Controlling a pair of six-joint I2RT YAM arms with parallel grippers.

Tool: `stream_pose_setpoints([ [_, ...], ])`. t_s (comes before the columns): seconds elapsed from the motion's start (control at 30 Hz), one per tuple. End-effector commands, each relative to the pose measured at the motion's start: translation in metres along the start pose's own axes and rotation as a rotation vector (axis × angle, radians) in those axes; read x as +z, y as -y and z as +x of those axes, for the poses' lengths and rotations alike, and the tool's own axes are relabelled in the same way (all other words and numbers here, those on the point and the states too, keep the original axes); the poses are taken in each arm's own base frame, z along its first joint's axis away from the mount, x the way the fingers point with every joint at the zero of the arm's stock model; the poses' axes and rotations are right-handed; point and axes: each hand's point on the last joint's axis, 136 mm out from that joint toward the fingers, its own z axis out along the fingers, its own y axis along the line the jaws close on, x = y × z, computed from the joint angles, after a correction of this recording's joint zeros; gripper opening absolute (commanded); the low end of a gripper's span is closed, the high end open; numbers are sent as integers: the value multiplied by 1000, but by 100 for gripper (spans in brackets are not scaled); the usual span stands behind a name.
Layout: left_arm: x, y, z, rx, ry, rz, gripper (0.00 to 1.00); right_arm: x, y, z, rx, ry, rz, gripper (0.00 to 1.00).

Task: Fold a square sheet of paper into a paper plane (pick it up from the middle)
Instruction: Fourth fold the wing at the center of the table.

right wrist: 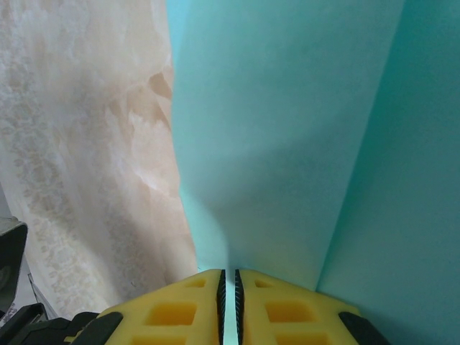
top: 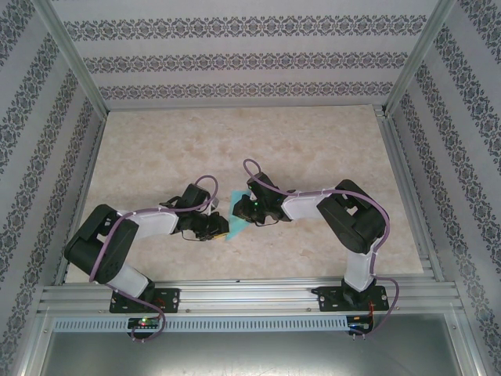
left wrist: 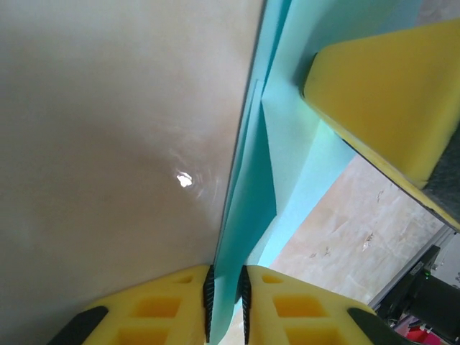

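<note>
left wrist view: the left claw [left wrist: 226, 302] is part open over the edge of the partly folded sheet of paper [left wrist: 287, 165], with its layers showing between the pads. the right claw [right wrist: 228, 302] is likewise part open over the same turquoise sheet. from above, the sheet sits between both claws over the near middle of the bench [top: 235, 133]. a fold is probably being set: both claws should move together, keeping edges matched and the thin paper taut without tearing.

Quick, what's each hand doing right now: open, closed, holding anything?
Left hand: part open, not pinching the folded turquoise paper.
Right hand: slightly open, also not gripping the turquoise paper.
</note>
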Motion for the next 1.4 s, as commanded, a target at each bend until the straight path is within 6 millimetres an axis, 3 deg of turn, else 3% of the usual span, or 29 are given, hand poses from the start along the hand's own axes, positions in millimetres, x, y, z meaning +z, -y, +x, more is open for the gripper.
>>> stream_pose_setpoints([
  [0.0, 7, -20, 13, -4, -44, -89, 19, 10, 36, 18, 15, -52, 124, 15],
  [0.33, 10, -32, 30, 9, -117, -147, 10, 10, 39, 20, 19, -55, 138, 15],
  [0.57, 4, -48, 59, 34, -212, -209, 11, 8, 43, 20, 20, -49, 165, 15],
  [0.7, -9, -52, 63, 49, -197, -253, 12, 8, 44, 20, 22, -48, 169, 15],
  [0.87, -31, -25, 47, 102, -95, -212, 15, 9, 45, 20, 21, -50, 173, 14],
  [1.03, -46, 20, 21, 157, 27, -95, 18, 8, 46, 21, 22, -51, 176, 14],
  [1.2, -35, 58, 6, 175, 22, 65, 18, 8, 47, 22, 20, -54, 180, 14],
  [1.37, -19, 60, 3, 158, -14, 100, 19, 10, 47, 21, 23, -55, 177, 14],
])
